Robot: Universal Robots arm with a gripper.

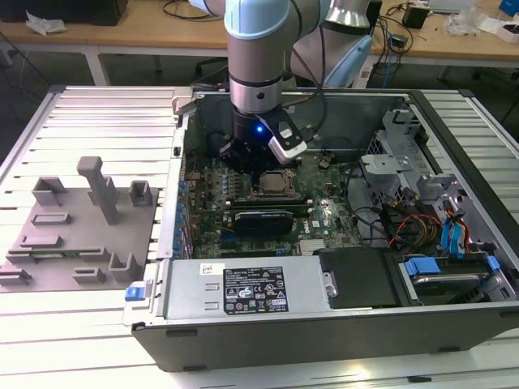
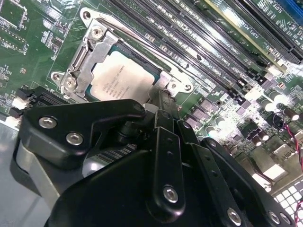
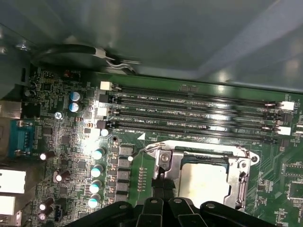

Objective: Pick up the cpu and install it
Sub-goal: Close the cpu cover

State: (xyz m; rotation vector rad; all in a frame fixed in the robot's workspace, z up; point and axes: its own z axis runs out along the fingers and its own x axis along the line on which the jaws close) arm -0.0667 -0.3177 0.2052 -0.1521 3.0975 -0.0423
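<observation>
**A:** Where was the cpu at that moment?

**B:** Flat square chip, pale silver metal top. It lay flat in its socket on the green motherboard. A silver metal socket frame ran around it. Same in both wrist views.

**A:** And the claw?

**B:** The black link-arm gripper hung low over the board, tips right at one edge of the frame, just beside the cpu. Its fingers looked pressed together with nothing between them. Couldn't tell whether they touched the frame.

**A:** So it wasn't holding the chip.

**B:** Correct. The chip sat in the socket, clear of the claw.

**A:** What was around the socket?

**B:** Long black memory slots ran parallel to one side of the frame. A row of small silver-topped capacitors stood off another side.

**A:** Exterior view?

**B:** The pale blue and grey robot arm came straight down into the open dark grey computer case, with the gripper over the middle of the board. A silver power supply box with white labels sat along the near wall. Blue plastic drive latches were toward the exterior view's right. A flat grey fixture plate with upright grey blocks lay outside the case on the exterior view's left. It sat on the ribbed aluminium table, well apart from the gripper.
</observation>
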